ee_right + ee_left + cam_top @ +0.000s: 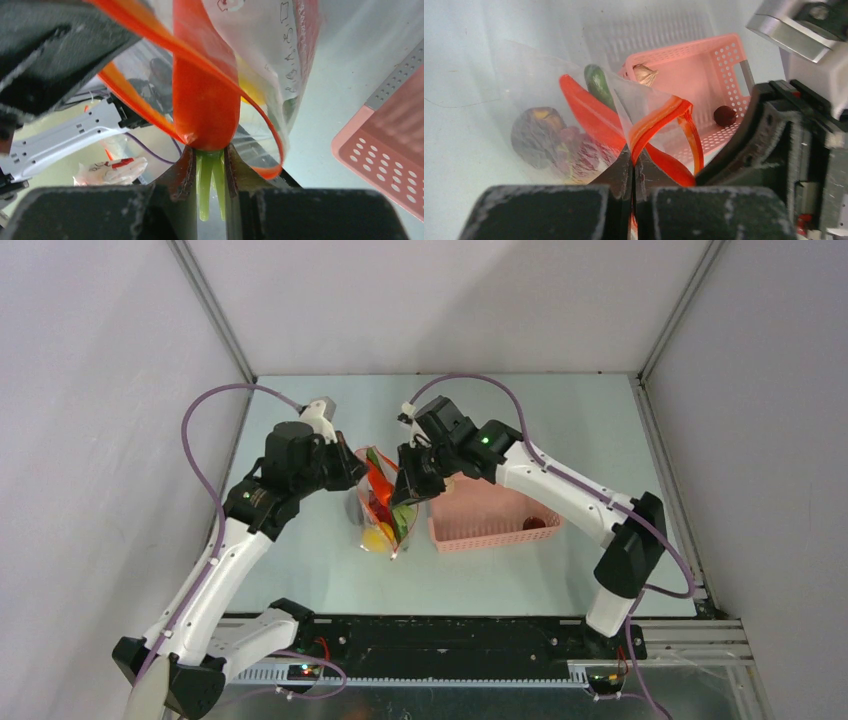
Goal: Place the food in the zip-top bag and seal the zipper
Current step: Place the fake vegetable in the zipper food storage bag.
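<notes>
The clear zip-top bag (385, 525) hangs upright between both grippers, mouth up. My left gripper (352, 478) (632, 155) is shut on the orange-red zipper (664, 112) at the bag's mouth. My right gripper (405, 490) (209, 152) is shut on the green stem of an orange-red carrot (205, 100), whose body reaches down through the open mouth into the bag (270, 55). Through the plastic I see a dark round fruit (534, 135), a dark red grape bunch (584, 155), a green pod (596, 82) and a yellow fruit (375, 537).
A pink mesh basket (490, 515) (704, 75) lies just right of the bag, close under the right arm. It holds a dark red round piece (725, 116) and a pale brownish piece (644, 75). White walls enclose the table on three sides.
</notes>
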